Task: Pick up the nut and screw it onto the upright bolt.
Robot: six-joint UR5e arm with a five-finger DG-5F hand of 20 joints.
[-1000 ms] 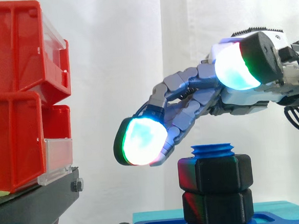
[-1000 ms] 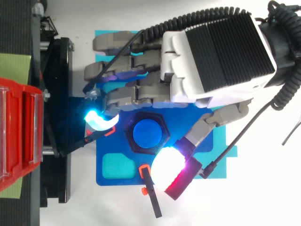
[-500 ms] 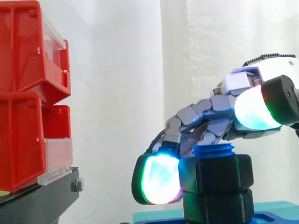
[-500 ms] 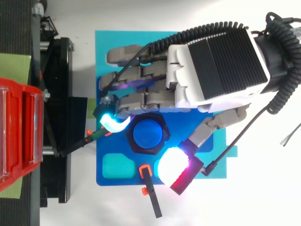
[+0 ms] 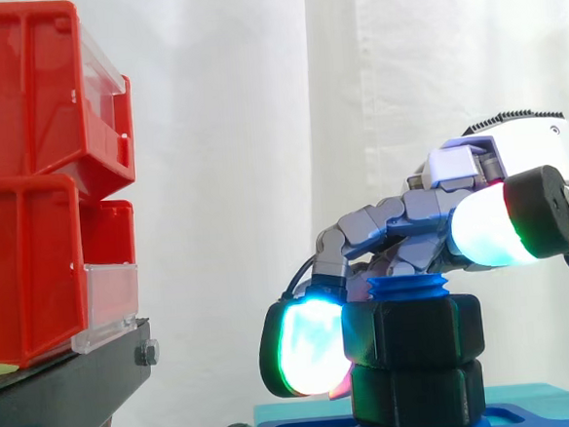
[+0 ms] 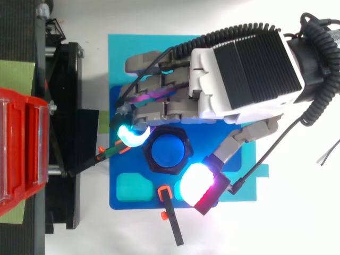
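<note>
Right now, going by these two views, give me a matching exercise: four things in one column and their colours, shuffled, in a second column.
Things:
1. bolt
2. upper nut
3. bins
4. curtain

Colours:
A. red
B. white
C. blue
D. black

Pairs: 1-C, 2-D, 3-A, 4-B.

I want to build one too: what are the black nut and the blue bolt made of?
The nut is probably plastic: matte black, with faintly ribbed sides like 3D printing. The bolt looks like plastic too: plain bright blue, chunky rounded threads, no metal shine.
</note>
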